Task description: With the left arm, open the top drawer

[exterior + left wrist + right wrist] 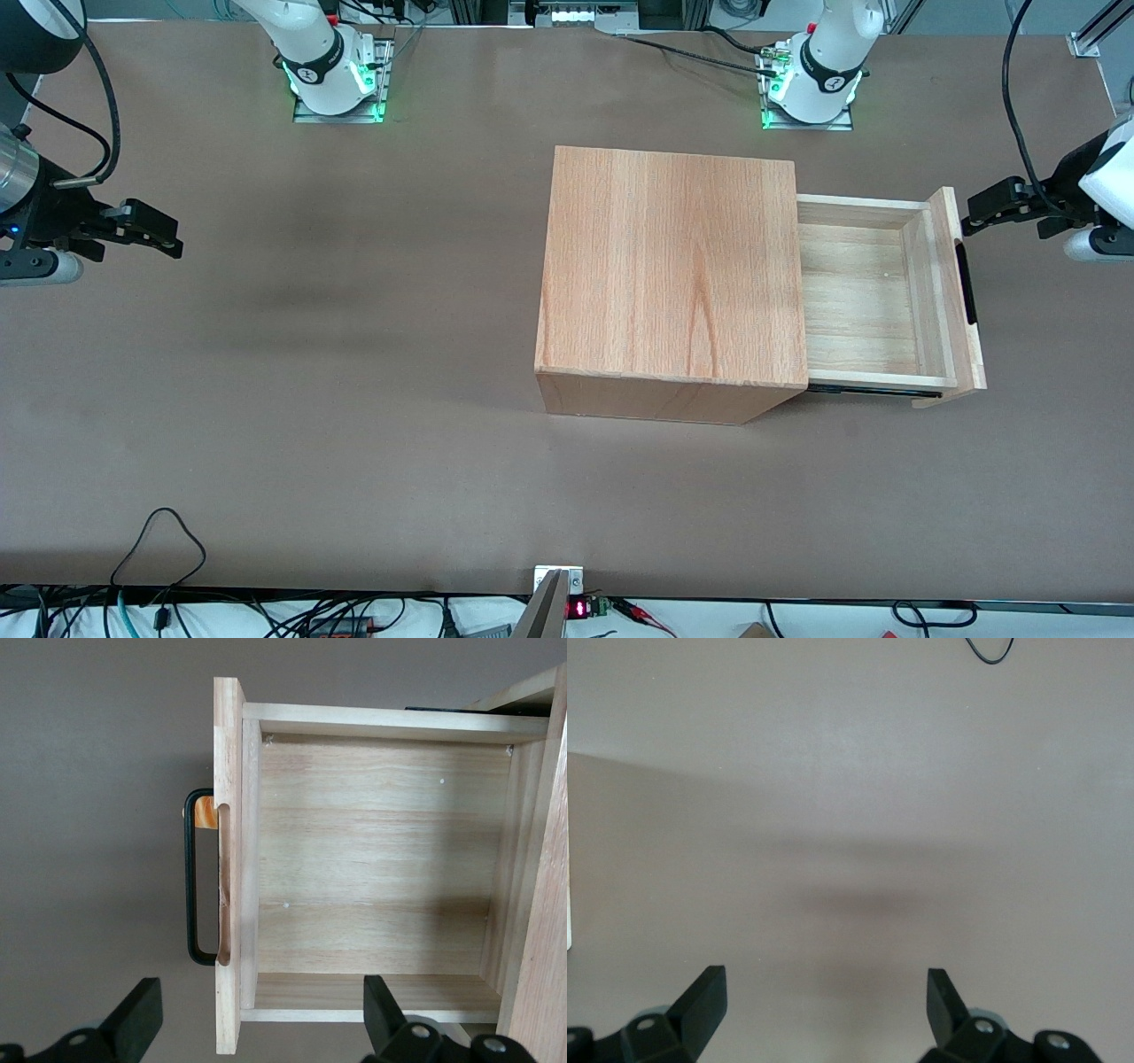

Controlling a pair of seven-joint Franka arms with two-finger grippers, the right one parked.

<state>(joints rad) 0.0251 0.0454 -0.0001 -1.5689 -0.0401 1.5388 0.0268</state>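
Observation:
The top drawer (873, 297) stands pulled well out of the wooden box (673, 266) toward the working arm's end of the table. Its pale plank floor is bare. Its thick front panel carries a long black handle (967, 283). The left arm's black gripper (974, 213) hovers just off the front panel's end that is farther from the front camera, apart from the handle. In the left wrist view the gripper (259, 1001) is open and empty, raised over the drawer (381, 859), with its fingers (137, 1010) either side of the front panel's end. The handle (190, 877) is untouched.
The box sits on a brown table (354, 399). Two arm bases (811, 80) stand at the table edge farthest from the front camera. Loose black cables (159, 540) lie at the table edge nearest the front camera.

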